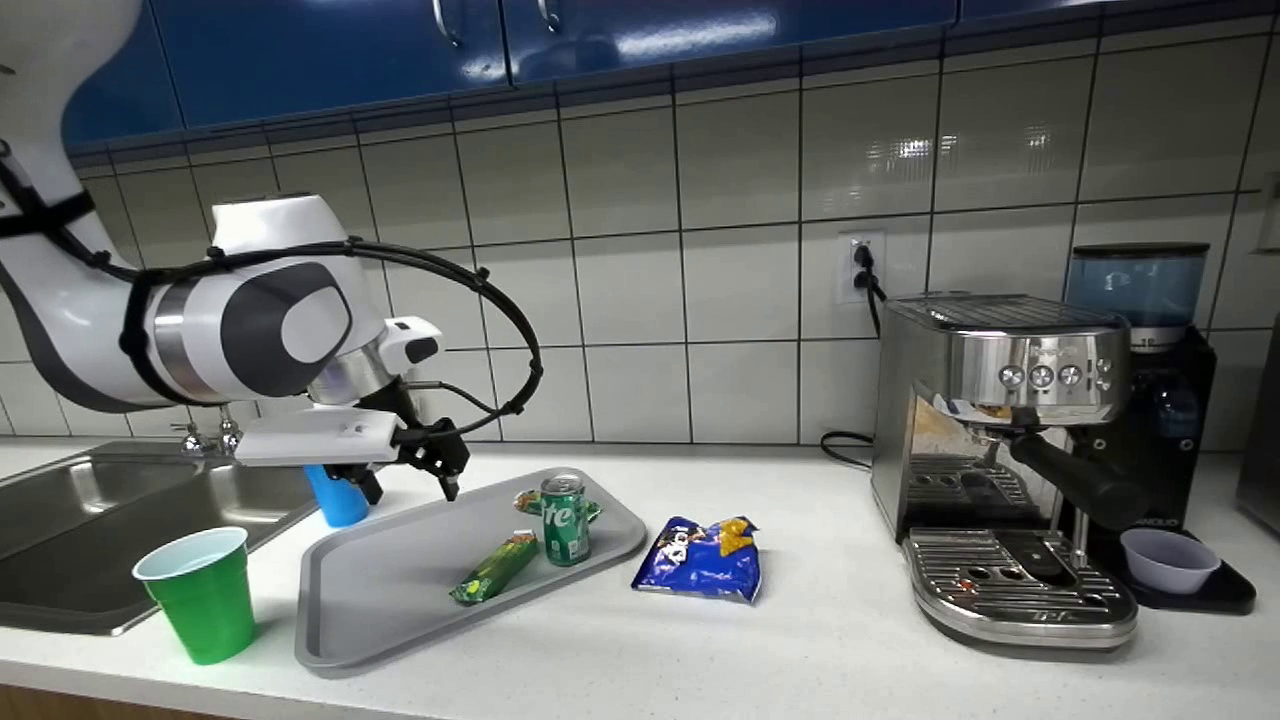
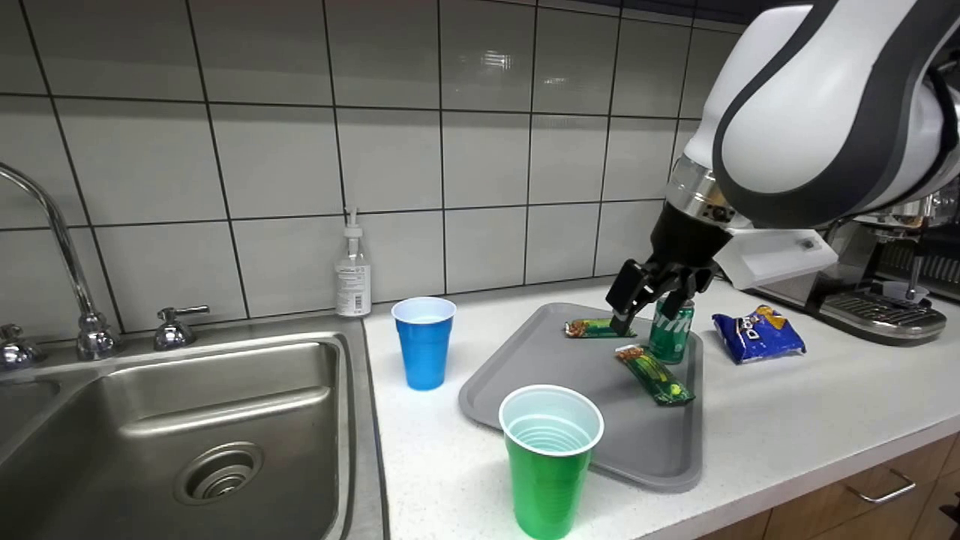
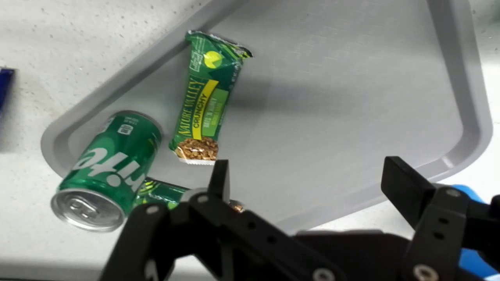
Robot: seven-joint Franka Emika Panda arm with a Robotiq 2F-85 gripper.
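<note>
My gripper (image 1: 412, 488) is open and empty above the grey tray (image 1: 385, 570); it also shows in an exterior view (image 2: 645, 319) and the wrist view (image 3: 306, 175). A green Sprite can (image 1: 565, 522) stands upright at one end of the tray, also in the wrist view (image 3: 111, 168). A green granola bar (image 3: 207, 97) lies flat near the can, also in an exterior view (image 2: 656, 376). Another granola bar (image 2: 590, 328) lies behind the can; in the wrist view (image 3: 162, 193) the can and a finger partly hide it. Neither finger appears to hold anything.
A blue snack bag (image 1: 700, 560) lies beside the tray. A green cup (image 1: 205, 600) and a blue cup (image 2: 424, 345) stand near the sink (image 2: 356, 420). A coffee machine (image 1: 1010, 450) stands farther along the counter. A soap bottle (image 2: 352, 274) stands by the tiled wall.
</note>
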